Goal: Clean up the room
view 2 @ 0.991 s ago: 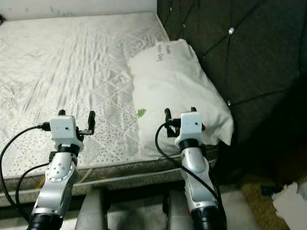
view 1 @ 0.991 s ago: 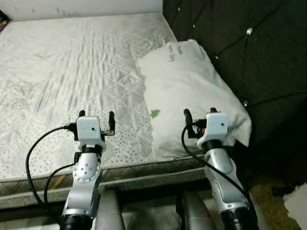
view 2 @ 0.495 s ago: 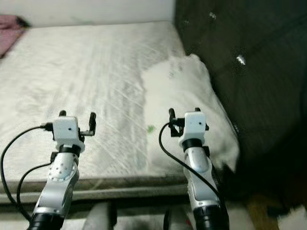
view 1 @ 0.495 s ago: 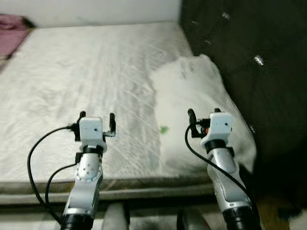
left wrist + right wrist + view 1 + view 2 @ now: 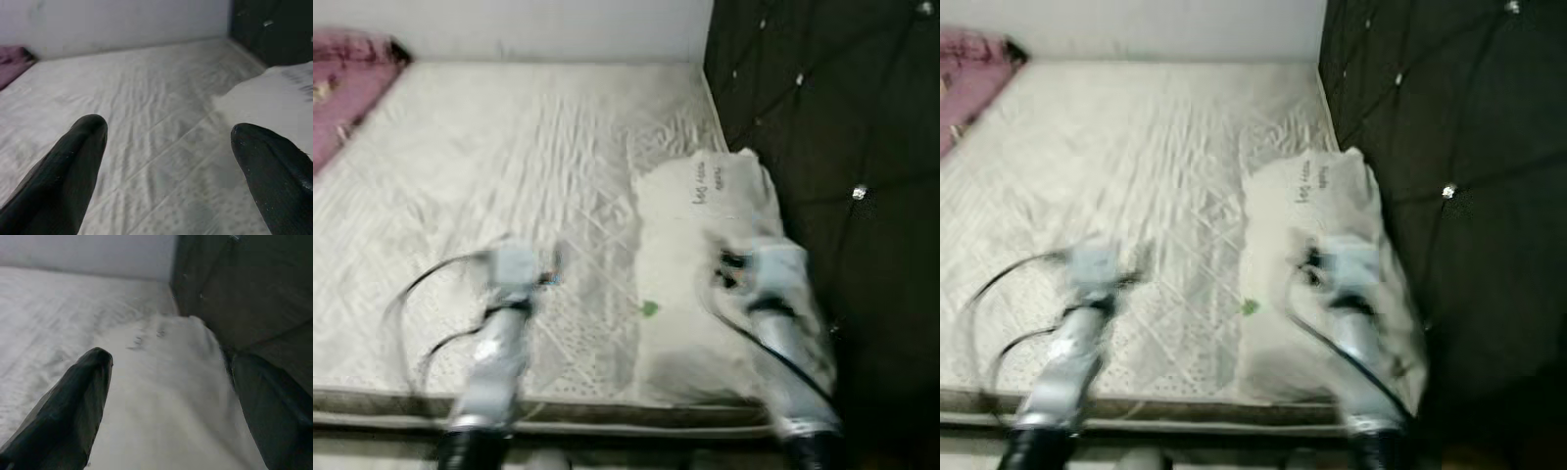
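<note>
A white pillow [image 5: 710,235] with dark writing and a small green mark lies at the right side of the bare quilted mattress [image 5: 509,147], against the headboard. A pink blanket [image 5: 347,69] is bunched at the mattress's far left corner. Both arms are blurred. My left gripper [image 5: 168,126] hangs open over the mattress near its front edge, nothing between its fingers [image 5: 73,161]. My right gripper [image 5: 168,360] hovers open over the near half of the pillow [image 5: 166,396], also holding nothing.
A dark tufted headboard [image 5: 822,117] rises along the right side of the bed. A white wall [image 5: 558,24] runs behind the mattress. The mattress's front edge [image 5: 607,416] is just below the arms.
The camera has swung up and onward, so the pink blanket has come into view. Both arms now show motion blur; both grippers stay open.
</note>
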You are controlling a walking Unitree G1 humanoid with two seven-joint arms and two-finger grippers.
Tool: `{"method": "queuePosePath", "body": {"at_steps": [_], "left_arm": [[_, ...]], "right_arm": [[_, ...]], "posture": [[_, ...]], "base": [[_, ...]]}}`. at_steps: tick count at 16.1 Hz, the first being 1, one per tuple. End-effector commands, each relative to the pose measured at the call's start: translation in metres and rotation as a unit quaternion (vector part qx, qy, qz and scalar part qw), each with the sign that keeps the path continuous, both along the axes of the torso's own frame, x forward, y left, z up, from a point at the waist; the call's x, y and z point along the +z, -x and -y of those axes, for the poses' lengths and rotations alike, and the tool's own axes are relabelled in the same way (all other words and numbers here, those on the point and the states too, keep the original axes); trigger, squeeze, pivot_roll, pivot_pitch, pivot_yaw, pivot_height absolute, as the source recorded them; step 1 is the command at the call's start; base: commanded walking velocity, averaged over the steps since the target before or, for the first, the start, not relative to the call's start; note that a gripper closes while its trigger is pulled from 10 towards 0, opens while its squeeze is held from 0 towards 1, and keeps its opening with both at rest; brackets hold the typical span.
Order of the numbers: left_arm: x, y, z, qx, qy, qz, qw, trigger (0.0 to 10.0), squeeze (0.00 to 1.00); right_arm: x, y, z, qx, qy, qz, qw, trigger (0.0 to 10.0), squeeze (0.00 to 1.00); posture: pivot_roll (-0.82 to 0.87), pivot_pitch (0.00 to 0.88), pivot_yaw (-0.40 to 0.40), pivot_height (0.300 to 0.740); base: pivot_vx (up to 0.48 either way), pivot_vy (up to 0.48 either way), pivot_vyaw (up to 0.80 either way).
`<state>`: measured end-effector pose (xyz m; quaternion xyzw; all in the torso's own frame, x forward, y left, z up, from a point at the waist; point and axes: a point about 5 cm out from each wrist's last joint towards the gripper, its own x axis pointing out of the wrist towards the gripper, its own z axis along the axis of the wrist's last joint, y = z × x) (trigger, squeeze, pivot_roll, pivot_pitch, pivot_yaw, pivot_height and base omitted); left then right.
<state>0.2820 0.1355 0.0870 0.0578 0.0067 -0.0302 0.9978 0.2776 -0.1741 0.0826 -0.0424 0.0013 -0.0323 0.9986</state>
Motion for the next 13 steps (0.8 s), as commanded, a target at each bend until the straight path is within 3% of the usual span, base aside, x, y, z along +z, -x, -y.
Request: {"method": "queuePosePath", "body": {"at_steps": [1, 7, 10, 13], "left_arm": [[-0.007, 0.006, -0.032, 0.043, -0.019, -0.017, 0.999, 10.0, 0.0], [-0.009, 0.01, -0.034, 0.039, 0.005, -0.022, 0.999, 10.0, 0.0], [-0.003, 0.026, -0.05, 0.049, 0.023, -0.011, 0.998, 10.0, 0.0], [-0.012, 0.03, -0.054, 0.065, 0.027, -0.027, 0.997, 10.0, 0.0]], "right_arm": [[0.013, -0.009, -0.026, 0.036, -0.017, 0.027, 0.999, 10.0, 0.0], [0.008, -0.006, -0.023, 0.031, -0.018, 0.021, 0.999, 10.0, 0.0], [0.013, -0.002, -0.02, 0.03, -0.028, 0.028, 0.999, 10.0, 0.0], [0.001, 0.001, -0.017, 0.027, -0.036, 0.003, 0.999, 10.0, 0.0]], "posture": [[0.02, 0.0, 0.032, 0.74], [0.03, 0.0, 0.027, 0.74], [0.04, 0.0, 0.025, 0.74], [0.04, 0.0, 0.02, 0.74]], "base": [[0.0, 0.0, 0.0], [0.0, 0.0, 0.0], [0.0, 0.0, 0.0], [0.0, 0.0, 0.0]]}}
